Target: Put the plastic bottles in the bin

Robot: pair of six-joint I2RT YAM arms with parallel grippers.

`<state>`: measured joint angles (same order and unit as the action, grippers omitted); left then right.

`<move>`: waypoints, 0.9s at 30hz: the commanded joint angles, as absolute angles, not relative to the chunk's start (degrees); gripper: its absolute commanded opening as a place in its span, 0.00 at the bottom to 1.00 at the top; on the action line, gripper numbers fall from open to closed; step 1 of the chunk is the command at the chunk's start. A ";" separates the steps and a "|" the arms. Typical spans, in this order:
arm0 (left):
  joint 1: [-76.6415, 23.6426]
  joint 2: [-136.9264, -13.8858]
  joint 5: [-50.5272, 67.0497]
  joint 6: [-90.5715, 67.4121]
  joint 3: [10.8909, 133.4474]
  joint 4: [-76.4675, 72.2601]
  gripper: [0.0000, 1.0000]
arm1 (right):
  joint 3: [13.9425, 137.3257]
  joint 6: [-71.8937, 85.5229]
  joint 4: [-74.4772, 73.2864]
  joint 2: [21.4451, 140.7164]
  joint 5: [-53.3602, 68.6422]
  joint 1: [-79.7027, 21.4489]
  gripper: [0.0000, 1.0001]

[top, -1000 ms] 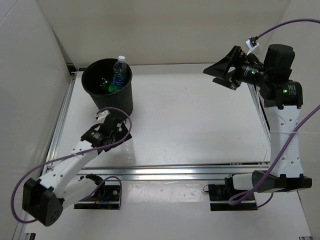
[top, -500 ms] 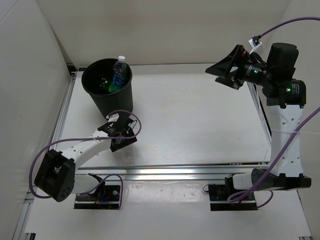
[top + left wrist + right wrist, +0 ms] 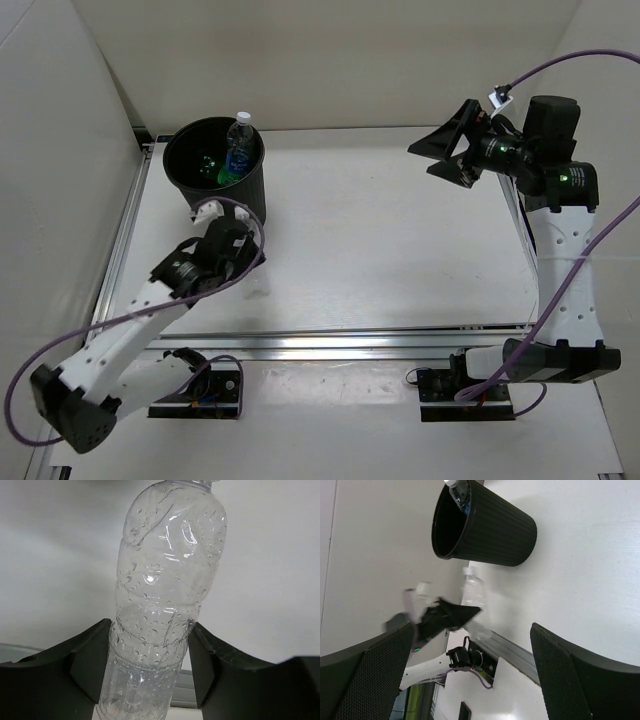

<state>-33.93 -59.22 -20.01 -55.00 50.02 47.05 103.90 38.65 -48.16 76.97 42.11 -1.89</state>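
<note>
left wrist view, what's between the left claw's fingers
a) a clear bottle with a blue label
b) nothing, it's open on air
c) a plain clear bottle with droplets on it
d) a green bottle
C: in the left wrist view the left claw has a finger pressed on each side of a plain clear bottle that is dotted with droplets and shows no label or green tint.

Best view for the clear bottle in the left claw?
Left wrist: the clear bottle fills the frame, pinched in the left claw, droplets visible. Top external hides nearly all of it under the arm. Right wrist shows only a faint, blurred shape beside the bin.
</note>
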 commanded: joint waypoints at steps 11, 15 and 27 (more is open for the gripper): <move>-36.58 -65.71 -49.28 -19.02 94.37 35.19 0.69 | 103.36 40.08 -42.54 76.64 42.53 -3.25 1.00; -26.47 -76.89 -47.66 -17.22 102.74 33.76 0.74 | 105.90 40.08 -43.15 77.69 43.59 -3.25 1.00; -17.04 -85.97 -44.65 -26.02 103.35 31.82 1.00 | 110.48 37.71 -49.47 76.46 44.73 -3.25 1.00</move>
